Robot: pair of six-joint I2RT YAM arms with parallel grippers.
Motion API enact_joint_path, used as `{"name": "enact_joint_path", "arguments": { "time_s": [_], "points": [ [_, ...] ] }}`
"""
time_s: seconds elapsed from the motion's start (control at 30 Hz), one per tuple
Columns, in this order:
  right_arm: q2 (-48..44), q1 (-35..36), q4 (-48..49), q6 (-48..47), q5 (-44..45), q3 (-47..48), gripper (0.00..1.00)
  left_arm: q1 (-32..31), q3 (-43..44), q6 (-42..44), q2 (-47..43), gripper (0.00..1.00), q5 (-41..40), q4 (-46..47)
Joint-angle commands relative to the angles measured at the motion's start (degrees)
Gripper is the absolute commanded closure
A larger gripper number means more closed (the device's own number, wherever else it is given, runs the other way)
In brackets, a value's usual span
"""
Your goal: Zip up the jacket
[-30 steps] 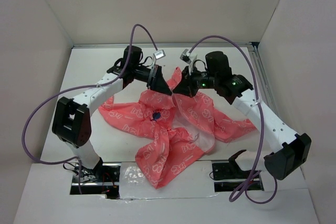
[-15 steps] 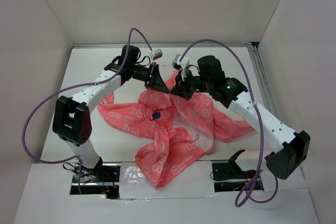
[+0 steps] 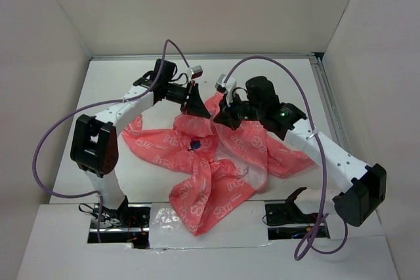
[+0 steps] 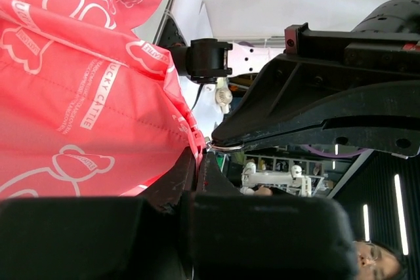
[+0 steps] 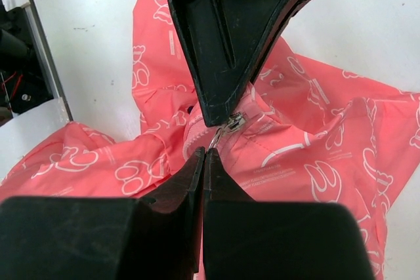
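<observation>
Jacket (image 3: 197, 162) lies crumpled and spread on the white surface (image 3: 118, 90). Its sleeves are out to both sides and its hem is toward the arm bases. Both arms work at its far end.

Risks, as I read them:
- Whole jacket drags or bunches if the pull direction is off the zip line. The fabric is thin and nothing pins the lower half.
- Pale lining (image 3: 252, 176) shows in the lower half, so I can't tell from overhead how much of the zip is actually closed. The collar end could look finished with the teeth split below.
- The loose fold next to the zip slider (image 5: 234, 122) could feed into it and jam it.
- The pull tab (image 5: 216, 139) is tiny and held only at the tips. A jerk or twist probably slips it out.
- The two sets of jaws are nearly tip to tip, so there's little margin before they collide.

Pose:
- Left arm (image 3: 125, 113) reaches forward and inward, with its wrist angled down toward the right. Its jaws are pressed together on the jacket edge just beside the slider.
- Right arm (image 3: 321, 149) reaches forward and inward from the other side, mirrored. Its jaws are together, pinching the pull tab.
- The fabric between the two grips is lifted well above the surface.
</observation>
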Motion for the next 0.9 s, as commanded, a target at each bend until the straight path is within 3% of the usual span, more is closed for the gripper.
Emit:
{"name": "enact_joint_path", "arguments": {
  "time_s": [0.0, 0.1, 0.37, 0.43, 0.5, 0.6, 0.8, 0.87],
  "points": [
    [-2.2, 2.6, -15.1, 3.4, -9.4, -0.4, 1.00, 3.2, 2.8, 4.2, -2.5, 0.88, -6.1, 5.2],
    [-3.3, 2.2, -15.3, 3.4, -9.4, -0.1, 1.00, 2.8, 1.9, 8.0, -3.7, 0.56, -6.8, 2.4],
    [-5.0, 1.0, -16.8, 1.6, -14.2, 1.9, 1.00, 2.6, 6.6, 12.3, -1.9, 0.11, -9.4, -2.5],
    [-5.2, 0.9, -16.3, 2.0, -13.9, 1.4, 1.00, 2.2, 10.3, 15.0, -0.1, 0.10, -6.0, -5.2],
    [-5.1, 0.6, -15.4, 2.5, -12.9, 1.0, 1.00, 1.0, 12.2, 16.9, 0.6, 0.01, -3.1, -7.0],
    [-4.6, 0.2, -14.3, 2.6, -12.5, 1.3, 1.00, -2.0, 15.4, 23.0, 2.0, 0.01, -5.7, -11.6],
    [-4.4, -0.7, -14.2, 3.2, -9.2, 2.6, 1.00, -4.0, 22.4, 26.9, 7.8, 0.04, -3.2, -22.4],
    [-5.0, -0.7, -13.8, 3.7, -7.8, 2.7, 1.00, -5.6, 22.5, 27.4, 7.8, 0.02, -6.3, -23.8]
  ]
}}
